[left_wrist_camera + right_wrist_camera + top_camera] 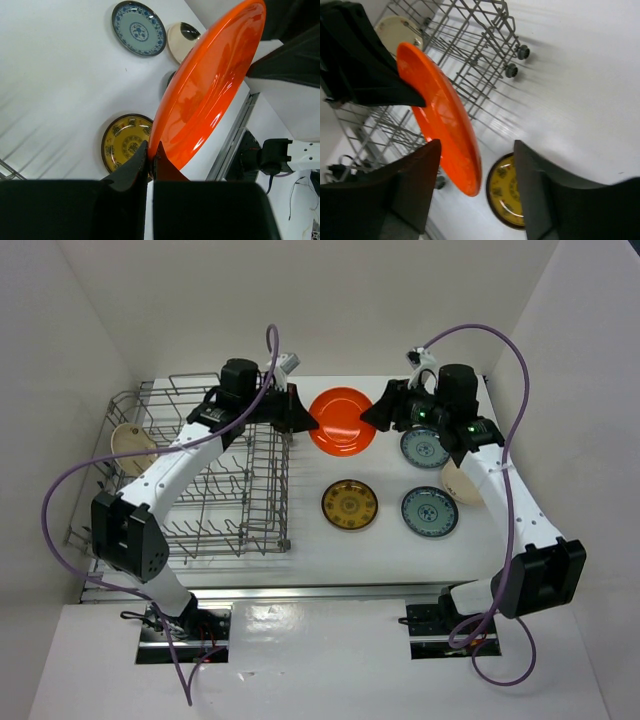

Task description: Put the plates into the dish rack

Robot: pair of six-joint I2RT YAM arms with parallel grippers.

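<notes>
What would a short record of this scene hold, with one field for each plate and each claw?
Orange plate: gripped at its rim, apparently raised off the table
Left claw: shut on the orange plate
Right claw: open, astride the opposite rim
Cream plate: in the rack, at its left end
Yellow plate: flat on the table
Near blue plate: flat on the table
Far blue plate: flat, partly hidden
</notes>
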